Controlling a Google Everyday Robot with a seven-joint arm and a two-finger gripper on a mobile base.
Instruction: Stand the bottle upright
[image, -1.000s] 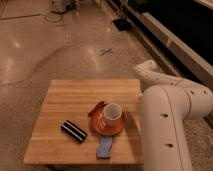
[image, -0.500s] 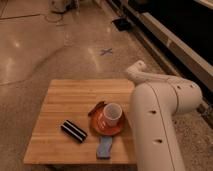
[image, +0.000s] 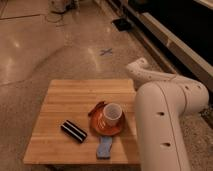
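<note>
**Bottle not made out; arm crowds the cup's right side**

Left of the cup (image: 112, 114) and behind it, the wooden table (image: 65, 97) shows bare boards out to its edges, apart from a small brown stick-like object near the cup. Right of the cup, the white robot arm (image: 160, 120) covers the table's corner. I cannot tell where the bottle is or how it looks. A black box (image: 74, 131) lies front-left of the cup. A blue object (image: 104, 146) lies just in front, at the near edge. The gripper is hidden somewhere right of the cup, so its opening cannot be told.
</note>
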